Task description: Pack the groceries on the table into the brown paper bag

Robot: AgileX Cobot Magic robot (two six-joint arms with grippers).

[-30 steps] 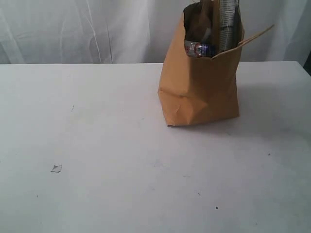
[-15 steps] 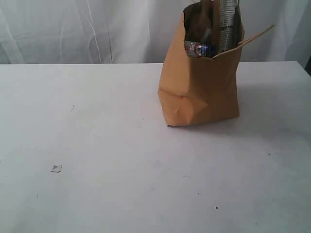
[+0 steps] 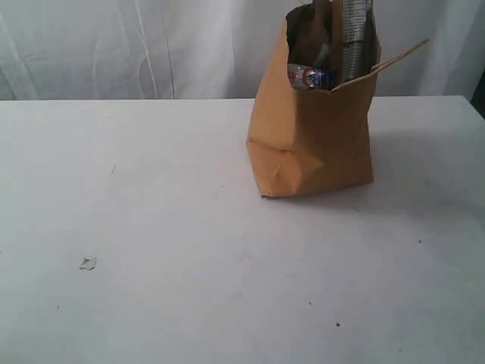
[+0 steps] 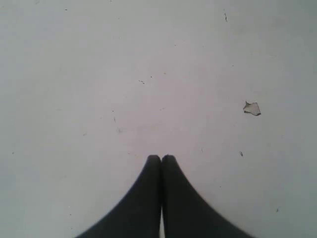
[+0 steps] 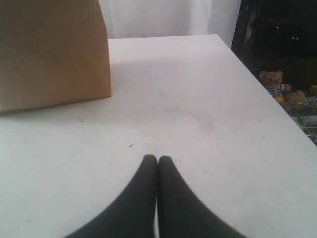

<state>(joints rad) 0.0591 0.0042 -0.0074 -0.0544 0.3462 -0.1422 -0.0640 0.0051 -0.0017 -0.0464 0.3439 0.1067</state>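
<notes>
The bag (image 3: 311,144) stands upright on the bench (image 3: 189,250), at about 1 o'clock in the exterior view, near the far edge. Its mouth is open. A long packet (image 3: 355,38) stands in it and rises above the rim, and a blue-white pack (image 3: 309,76) shows just under the rim at the front. One handle (image 3: 402,54) sticks out from the rim toward 2 o'clock. The lower front of the bag has some creases.

Neither arm appears in the exterior view. The left tool (image 4: 161,157) is narrow, its two dark fingers pressed together with nothing between them, and it hangs over the bare bench. A small scrap (image 4: 251,108) of paper lies near it; in the exterior view this scrap (image 3: 88,263) lies at about 8 o'clock, well apart from the bag. The right tool (image 5: 157,157) is also narrow and holds nothing. It is above the bench, with the bag's (image 5: 52,54) lower side near but apart from it.

A white curtain (image 3: 114,45) hangs behind the bench.
</notes>
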